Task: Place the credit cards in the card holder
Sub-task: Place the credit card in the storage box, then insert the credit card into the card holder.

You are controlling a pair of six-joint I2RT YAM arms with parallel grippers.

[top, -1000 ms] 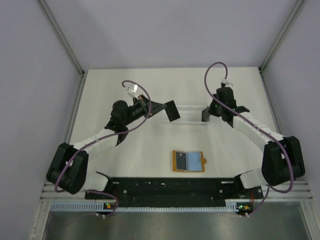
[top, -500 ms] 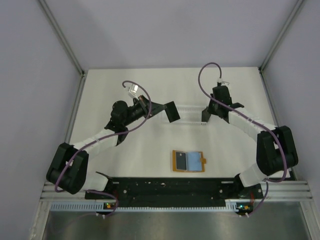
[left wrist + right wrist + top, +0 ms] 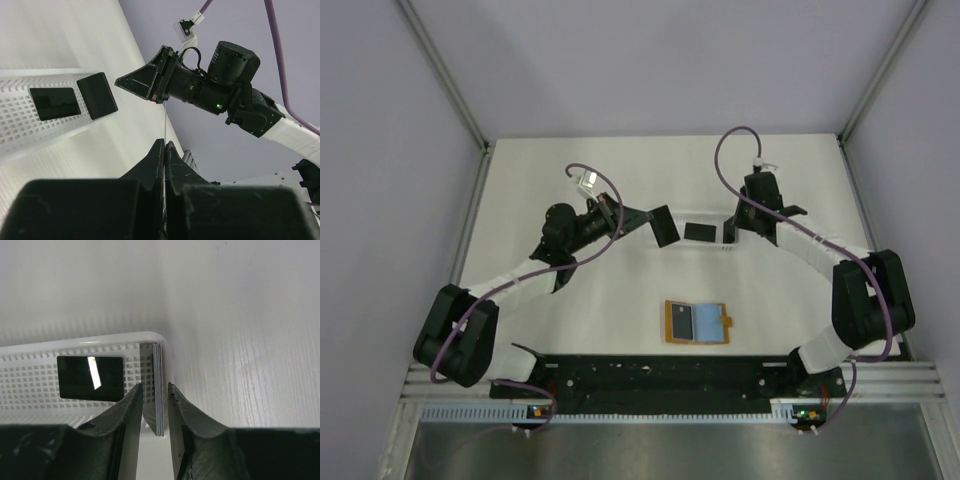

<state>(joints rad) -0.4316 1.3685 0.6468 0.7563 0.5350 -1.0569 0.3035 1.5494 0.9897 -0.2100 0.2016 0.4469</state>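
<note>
The orange card holder (image 3: 697, 322) lies open on the table in front of the arms, its pale blue-grey inside facing up. My left gripper (image 3: 645, 216) (image 3: 164, 144) is shut on one black credit card (image 3: 664, 225), held upright above the table; in the left wrist view that card is a thin edge-on line (image 3: 164, 122). My right gripper (image 3: 728, 233) (image 3: 154, 385) is open at the right end of the white tray. A small stack of credit cards (image 3: 159, 390) stands on edge between its fingers, with a gap on each side. Another black card (image 3: 700, 231) (image 3: 90, 377) lies flat in the tray.
The long white slotted tray (image 3: 705, 214) (image 3: 30, 385) runs across the far middle of the table between the two grippers. Grey walls with metal posts close in the table on three sides. The arms' black base rail (image 3: 660, 375) runs along the near edge.
The right gripper's jaws have parted around the standing stack. A black card now lies flat in the tray where none showed before. The left arm has held still with its card.
</note>
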